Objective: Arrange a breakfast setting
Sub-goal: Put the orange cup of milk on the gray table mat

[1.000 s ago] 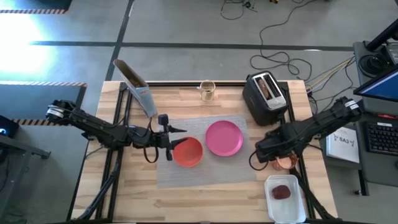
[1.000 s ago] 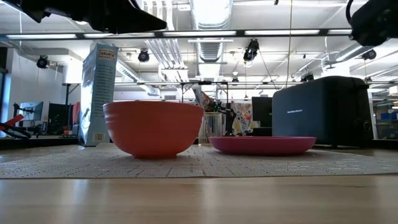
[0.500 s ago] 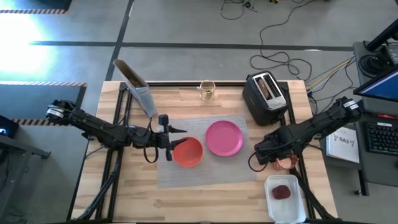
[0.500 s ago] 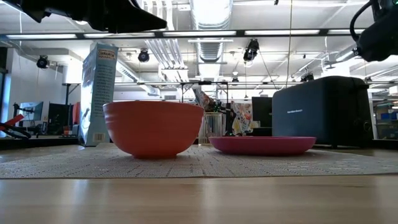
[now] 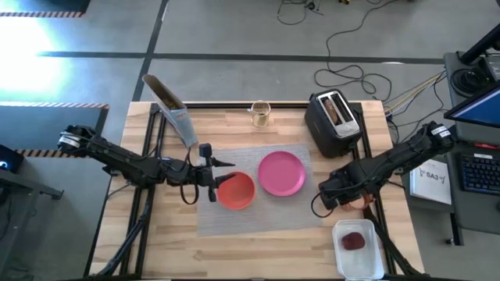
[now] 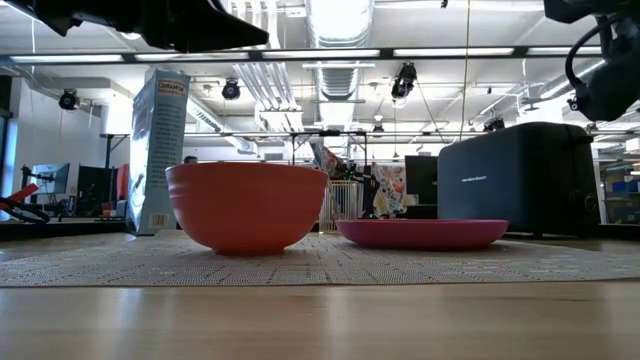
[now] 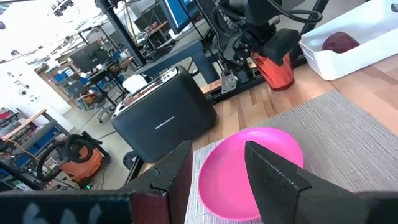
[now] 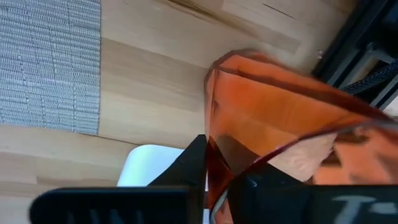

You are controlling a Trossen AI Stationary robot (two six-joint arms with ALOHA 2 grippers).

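We see the red-orange bowl (image 5: 235,190) at nine o'clock of the pink plate (image 5: 281,173), both on the grey placemat (image 5: 266,215). The orange cup (image 5: 359,203) stands upright at the plate's four o'clock, off the mat.

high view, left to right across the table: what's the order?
cereal box → red-orange bowl → glass jar → pink plate → toaster → white tray

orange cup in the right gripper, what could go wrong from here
The right gripper pinches the orange cup by its rim only, so it might slip or tilt when carried. The white tray and the toaster stand close by, so a swing toward the placemat could clip either.
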